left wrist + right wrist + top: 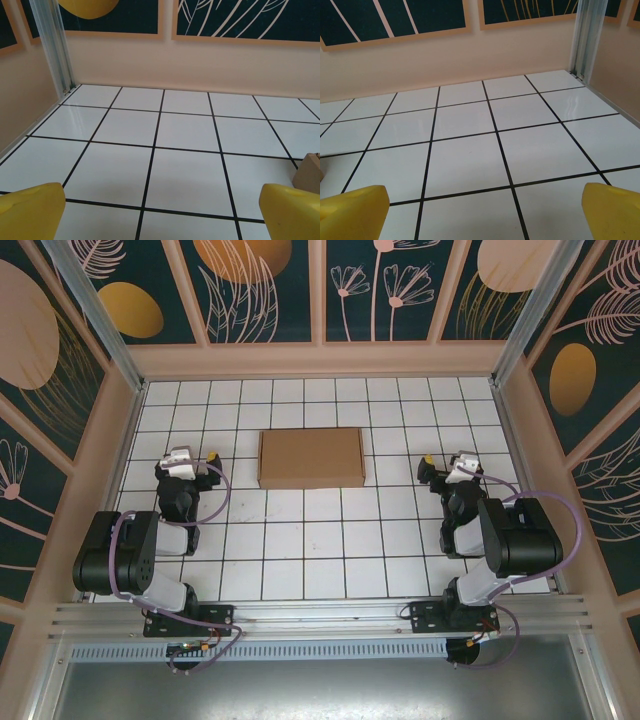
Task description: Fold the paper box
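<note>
Two arms sit folded at the near edge of my tiled surface (300, 540), one on each side, both drawn back.

On the left, the left claw (185, 456) hangs low over the white tiles, facing the far wall. Through its wrist camera I see its two yellow fingers (31, 212) at the bottom corners of the view, spread wide apart, with bare tile and black grid lines between them. A metal post (52, 45) stands in the far left corner. At the right edge of that same view a brown cardboard corner pokes in, just beyond the right-hand finger and not touching it.

That corner belongs to the paper box (311, 457). From above it lies flat in the middle of the surface, toward the far side, between the two claws and clear of both. It reads as a plain, closed brown rectangle with its long sides running left to right. I cannot tell from here how its flaps sit.

On the right, the right claw (455, 466) mirrors the left one, low over the tiles and apart from the box. Its yellow fingers (612, 210) are likewise spread wide over bare tile.
</note>
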